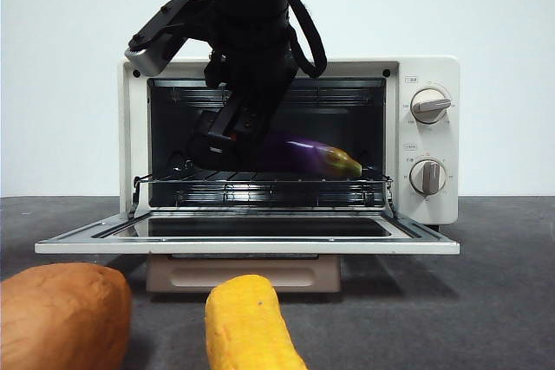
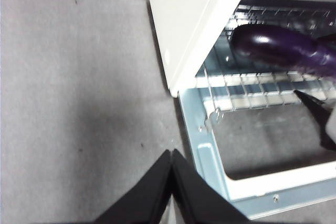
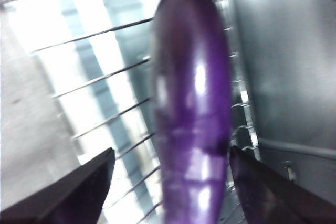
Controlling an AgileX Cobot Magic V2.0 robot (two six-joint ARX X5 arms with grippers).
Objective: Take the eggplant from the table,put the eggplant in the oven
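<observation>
The eggplant (image 1: pixel 314 155) lies lengthwise on the wire rack (image 1: pixel 260 186) inside the oven (image 1: pixel 290 140), a little right of the middle of the front view, its yellowish stem tip pointing toward the right and its glossy purple body running back to the left behind my arm. My right gripper (image 1: pixel 227 138) reaches down from the top centre of that frame into the oven's open mouth, its jaws spread wide on either side of the eggplant; in the right wrist view the purple skin (image 3: pixel 191 114) rises between the two dark jaws with a clear gap only on the left side, and they are not gripping it. The oven door (image 1: pixel 247 236) hangs open and flat across the lower middle of the front view. My left gripper (image 2: pixel 171 182) hovers over the grey table (image 2: pixel 79 103) beside the oven's cream side wall, its jaws pressed together. In the lower left of the front view sit an orange-brown sweet potato (image 1: pixel 62 316) and, just beside it, a yellow rough-textured cylinder (image 1: pixel 250 325).
</observation>
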